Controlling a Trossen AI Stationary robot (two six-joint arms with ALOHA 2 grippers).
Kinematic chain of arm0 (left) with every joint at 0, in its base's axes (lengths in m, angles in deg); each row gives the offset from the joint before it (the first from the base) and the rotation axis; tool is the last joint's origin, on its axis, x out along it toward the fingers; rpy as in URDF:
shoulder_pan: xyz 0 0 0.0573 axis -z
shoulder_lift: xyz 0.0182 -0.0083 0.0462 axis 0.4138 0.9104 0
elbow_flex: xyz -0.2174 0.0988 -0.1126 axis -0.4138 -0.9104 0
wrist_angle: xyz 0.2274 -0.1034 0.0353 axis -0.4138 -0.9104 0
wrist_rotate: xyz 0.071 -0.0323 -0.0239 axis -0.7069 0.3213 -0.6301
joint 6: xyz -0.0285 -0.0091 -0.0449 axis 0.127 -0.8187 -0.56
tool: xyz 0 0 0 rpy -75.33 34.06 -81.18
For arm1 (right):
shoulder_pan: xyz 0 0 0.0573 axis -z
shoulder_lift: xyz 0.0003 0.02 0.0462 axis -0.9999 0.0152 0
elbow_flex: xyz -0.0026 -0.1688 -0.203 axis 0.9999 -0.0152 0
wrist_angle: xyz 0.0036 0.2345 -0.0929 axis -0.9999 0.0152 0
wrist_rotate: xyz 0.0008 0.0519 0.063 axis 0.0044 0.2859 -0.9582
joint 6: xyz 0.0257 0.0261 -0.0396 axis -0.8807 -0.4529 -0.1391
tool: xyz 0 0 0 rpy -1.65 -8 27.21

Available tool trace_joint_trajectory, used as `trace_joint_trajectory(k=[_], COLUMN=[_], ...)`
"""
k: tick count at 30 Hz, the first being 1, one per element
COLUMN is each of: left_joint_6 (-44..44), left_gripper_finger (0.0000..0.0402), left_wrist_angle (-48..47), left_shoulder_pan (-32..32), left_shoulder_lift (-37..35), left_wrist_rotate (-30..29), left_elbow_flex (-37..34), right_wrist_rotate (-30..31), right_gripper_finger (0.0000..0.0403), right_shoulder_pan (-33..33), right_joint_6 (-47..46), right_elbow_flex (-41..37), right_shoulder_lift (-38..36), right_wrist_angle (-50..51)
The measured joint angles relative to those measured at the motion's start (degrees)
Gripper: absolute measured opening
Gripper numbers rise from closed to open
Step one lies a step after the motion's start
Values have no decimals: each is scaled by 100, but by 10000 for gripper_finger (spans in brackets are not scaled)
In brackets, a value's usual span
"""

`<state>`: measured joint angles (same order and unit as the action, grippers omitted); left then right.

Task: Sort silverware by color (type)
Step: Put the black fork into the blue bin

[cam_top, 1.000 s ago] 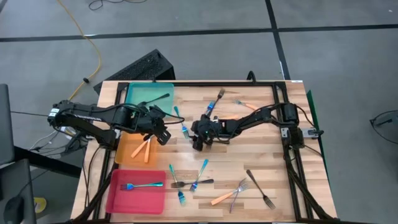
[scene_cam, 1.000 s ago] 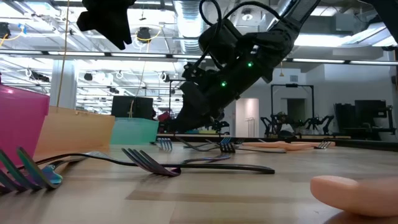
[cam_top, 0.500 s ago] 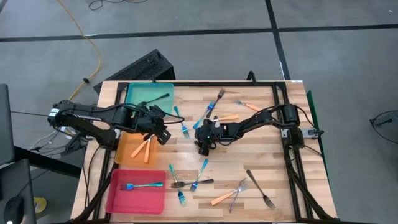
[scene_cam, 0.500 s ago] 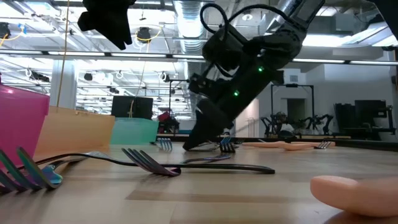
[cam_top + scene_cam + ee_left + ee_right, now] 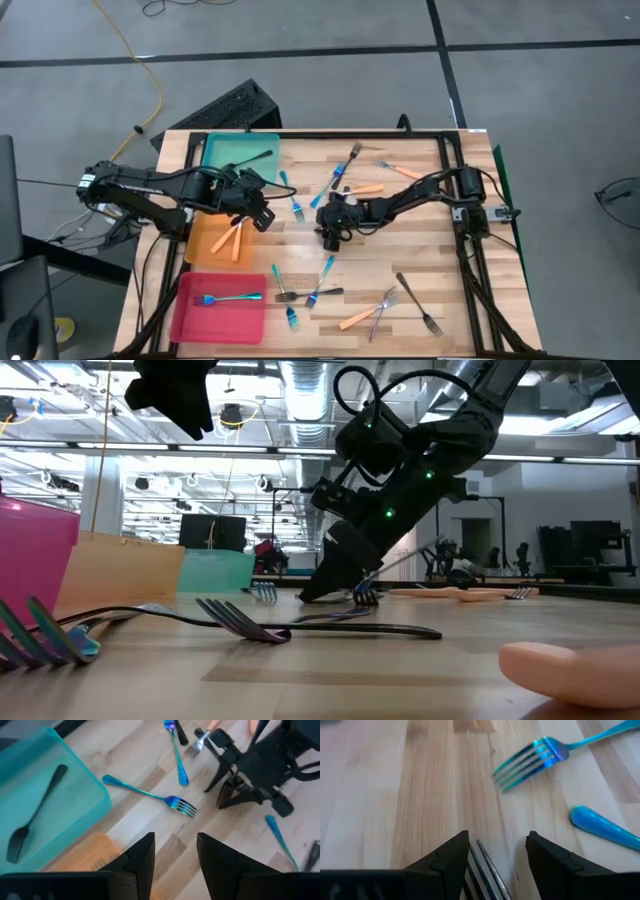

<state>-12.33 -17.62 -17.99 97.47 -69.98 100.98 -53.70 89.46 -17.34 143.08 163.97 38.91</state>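
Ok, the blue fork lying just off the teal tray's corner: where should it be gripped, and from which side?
Grip the blue fork at mid-handle, coming straight down from above with the fingers across it. It lies flat, and the handle is slim and straight with bare table on both sides there, away from the teal tray and the wider tines.

no readable text, labels or signs
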Motion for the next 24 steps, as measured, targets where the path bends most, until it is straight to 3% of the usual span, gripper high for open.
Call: trace_joint_trajectory(k=[10,16,20,24], left_joint_6=[-4,95,307,319], left_gripper_finger=[130,130,130,130], left_wrist_angle=[133,269,386,523], left_shoulder_pan=[-2,-2,-2,-2], left_shoulder_lift=[4,7,4,4], left_wrist_rotate=[-111,-31,-50,-144], left_elbow_flex=[-344,-351,-350,-350], right_wrist_rotate=[0,194,281,205], right_gripper_finger=[221,221,221,221], right_shoulder_pan=[-3,18,67,145], right_joint_6=[481,798,1211,1313], right_elbow_flex=[211,193,185,60], right_shoulder_lift=[-932,-1694,-1808,-1774], right_wrist_angle=[-80,1726,2837,3076])
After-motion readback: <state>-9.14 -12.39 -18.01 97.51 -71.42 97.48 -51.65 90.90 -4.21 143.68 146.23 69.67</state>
